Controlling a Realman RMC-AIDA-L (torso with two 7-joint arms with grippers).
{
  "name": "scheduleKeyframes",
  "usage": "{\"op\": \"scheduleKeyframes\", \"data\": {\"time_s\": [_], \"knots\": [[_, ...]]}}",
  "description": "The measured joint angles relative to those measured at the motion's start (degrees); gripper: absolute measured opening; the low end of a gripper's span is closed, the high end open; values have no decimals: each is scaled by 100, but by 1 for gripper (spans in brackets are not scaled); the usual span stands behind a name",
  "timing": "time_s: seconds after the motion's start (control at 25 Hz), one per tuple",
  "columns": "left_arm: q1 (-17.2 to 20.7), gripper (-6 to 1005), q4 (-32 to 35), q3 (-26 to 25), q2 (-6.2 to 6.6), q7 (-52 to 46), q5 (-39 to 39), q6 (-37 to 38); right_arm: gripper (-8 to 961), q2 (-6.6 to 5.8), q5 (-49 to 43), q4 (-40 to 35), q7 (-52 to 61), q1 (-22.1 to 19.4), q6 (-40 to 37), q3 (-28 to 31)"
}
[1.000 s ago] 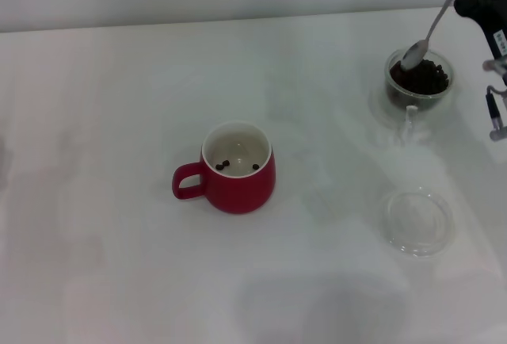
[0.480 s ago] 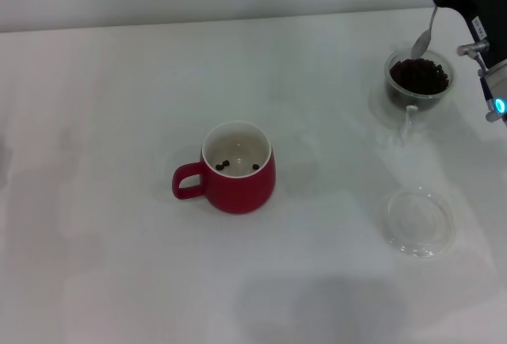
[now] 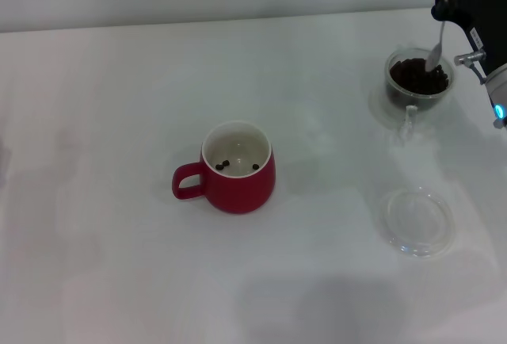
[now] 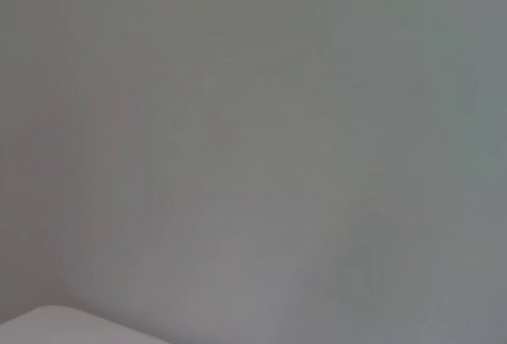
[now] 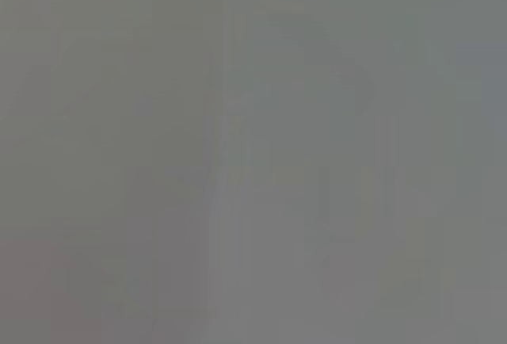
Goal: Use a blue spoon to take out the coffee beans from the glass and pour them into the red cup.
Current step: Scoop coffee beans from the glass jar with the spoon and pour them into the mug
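The glass (image 3: 418,90), clear with a side handle, stands at the far right of the white table and holds a heap of dark coffee beans (image 3: 417,75). My right gripper (image 3: 448,1) hangs above its far rim, shut on the blue spoon (image 3: 436,49). The spoon stands almost upright with its metal bowl dipped into the beans; its handle is mostly hidden in the gripper. The red cup (image 3: 240,179) sits mid-table, handle to the left, with three beans (image 3: 226,164) on its white bottom. My left gripper is out of view. Both wrist views show only flat grey, save for a white edge at the bottom left of the left one.
A flat clear round saucer (image 3: 418,221) lies on the table in front of the glass, near the right edge. The table's back edge (image 3: 198,22) meets a pale wall.
The spoon left the beans at the glass's left side, rose over the far rim, and now stands steeper with its bowl in the beans on the right. The right gripper shifted left.
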Motion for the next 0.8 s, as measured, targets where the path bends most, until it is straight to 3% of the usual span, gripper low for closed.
{"op": "scheduleKeyframes", "data": {"time_s": [0.8], "knots": [[1,880,-35,-1,0,0,36,131,154,4,-39,0,-477,-19,522,15]]}}
